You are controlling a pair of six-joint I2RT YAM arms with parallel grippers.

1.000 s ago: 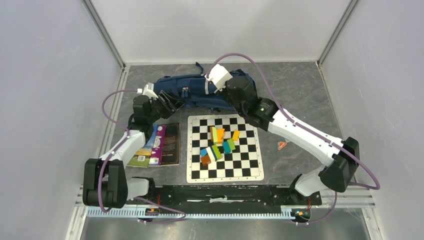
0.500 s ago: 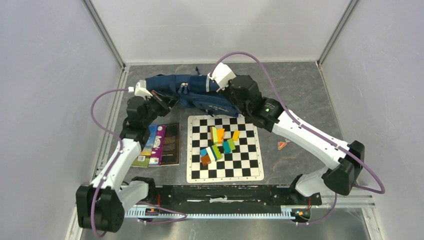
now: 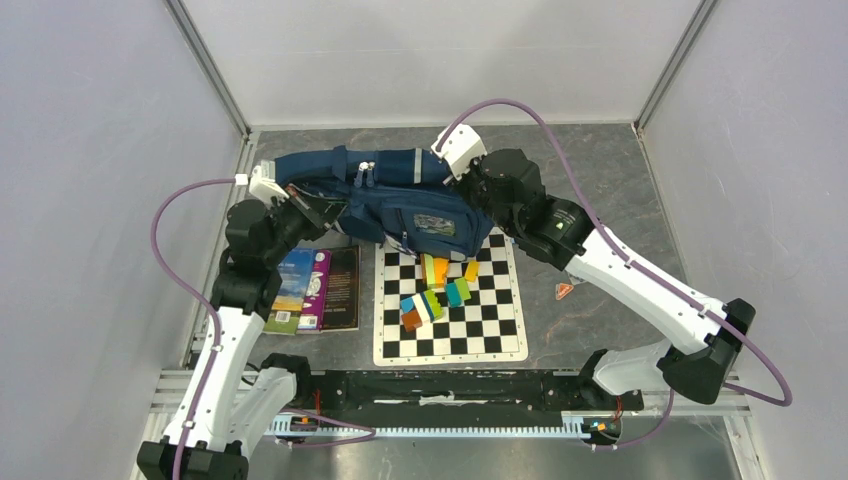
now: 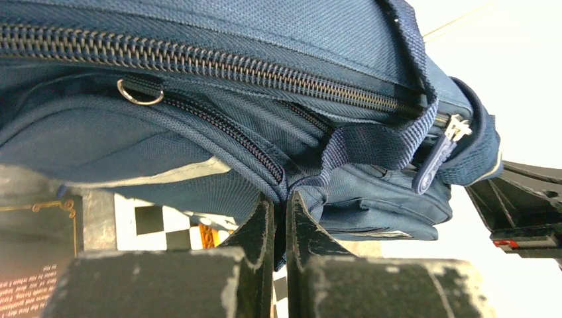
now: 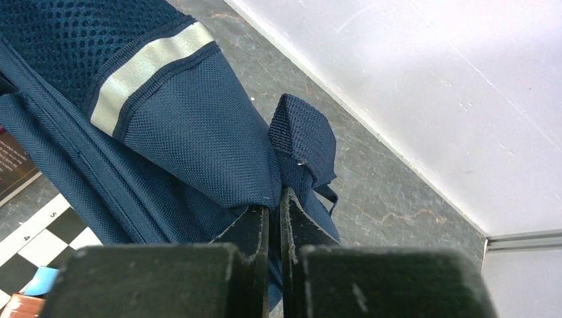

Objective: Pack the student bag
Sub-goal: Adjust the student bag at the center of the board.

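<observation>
Grey marbled worktop [image 3: 600, 165]: black-white checkered board [image 3: 497, 325] at centre; flat books [image 3: 318, 290] side by side just left of it; small orange-red scrap [image 3: 565, 290] right, nr board.

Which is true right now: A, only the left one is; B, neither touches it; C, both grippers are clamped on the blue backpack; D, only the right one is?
C: the wrist views show both pairs of fingers closed on navy fabric, the left gripper at one end of the student bag and the right gripper at the other.
</observation>
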